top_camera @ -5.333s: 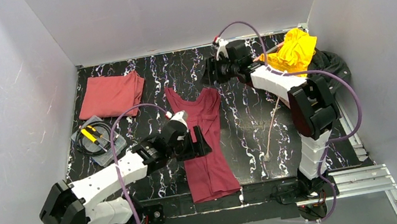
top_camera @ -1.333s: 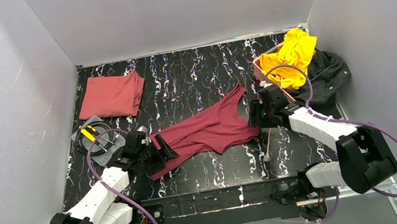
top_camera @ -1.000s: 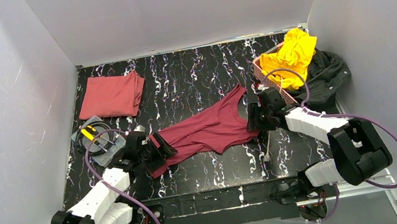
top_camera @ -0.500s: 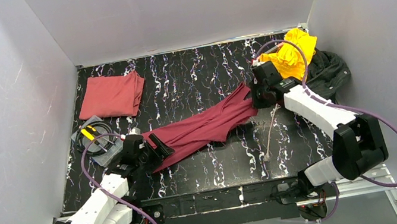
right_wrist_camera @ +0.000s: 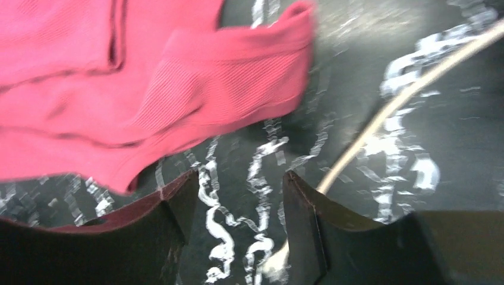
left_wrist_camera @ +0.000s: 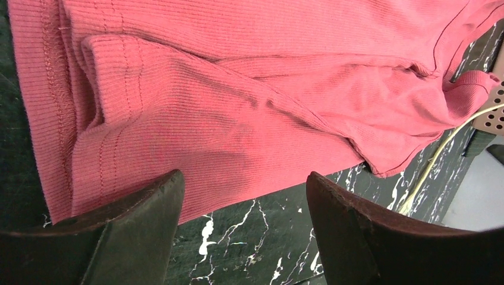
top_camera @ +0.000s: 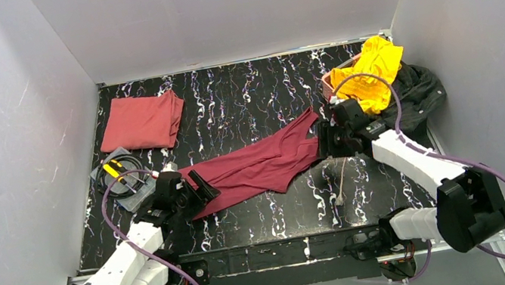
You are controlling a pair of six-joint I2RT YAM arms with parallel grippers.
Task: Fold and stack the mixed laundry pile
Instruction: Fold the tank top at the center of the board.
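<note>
While the maroon top (top_camera: pixel 261 165) lies stretched slantwise across the middle of the worktop (top_camera: pixel 241 91), the left fingers (left_wrist_camera: pixel 134 237) stand wide apart at its hem end, gripping nothing. The right fingers (right_wrist_camera: pixel 163 237) are parted too and empty, at the strap end beside a cream cord (right_wrist_camera: pixel 380 113). A salmon shirt (top_camera: pixel 141 122) lies folded far left. A yellow garment (top_camera: pixel 374 69) and a black garment (top_camera: pixel 419 94) sit heaped far right.

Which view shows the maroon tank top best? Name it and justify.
Top external: most of the maroon tank top shows there, stretched out end to end. Left wrist shows its ribbed, stitched hem end close up and the body running on to the strap end. Right wrist shows only a blurred strap end.
</note>
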